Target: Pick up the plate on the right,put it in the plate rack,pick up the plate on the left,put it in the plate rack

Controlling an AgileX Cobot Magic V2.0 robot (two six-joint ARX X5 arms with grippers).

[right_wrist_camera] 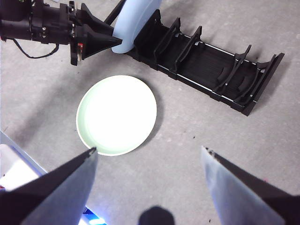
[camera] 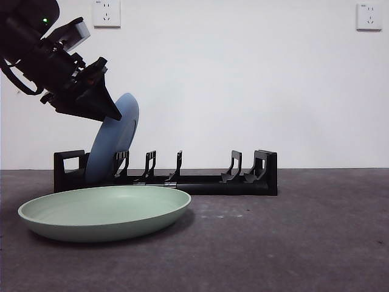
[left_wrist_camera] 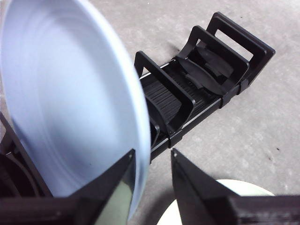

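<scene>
A pale blue plate point(camera: 113, 143) point(left_wrist_camera: 61, 93) point(right_wrist_camera: 133, 21) stands tilted in the end slot of the black plate rack point(camera: 200, 182) point(left_wrist_camera: 211, 61) point(right_wrist_camera: 211, 58), on the left in the front view. My left gripper point(camera: 112, 112) point(left_wrist_camera: 152, 152) point(right_wrist_camera: 117, 41) straddles its upper rim. One jaw lies against the plate, and a gap shows between the rim and the other jaw, so the gripper is open. A pale green plate point(camera: 103, 210) point(right_wrist_camera: 117, 115) point(left_wrist_camera: 239, 185) lies flat on the table in front of the rack. My right gripper point(right_wrist_camera: 149, 150) hangs open high above the table, holding nothing.
The rack's other slots hold nothing. The grey table point(camera: 292, 243) stretches to the right of the green plate. A white wall with two sockets point(camera: 106, 13) stands behind the rack. A white object point(right_wrist_camera: 14, 164) shows at the edge of the right wrist view.
</scene>
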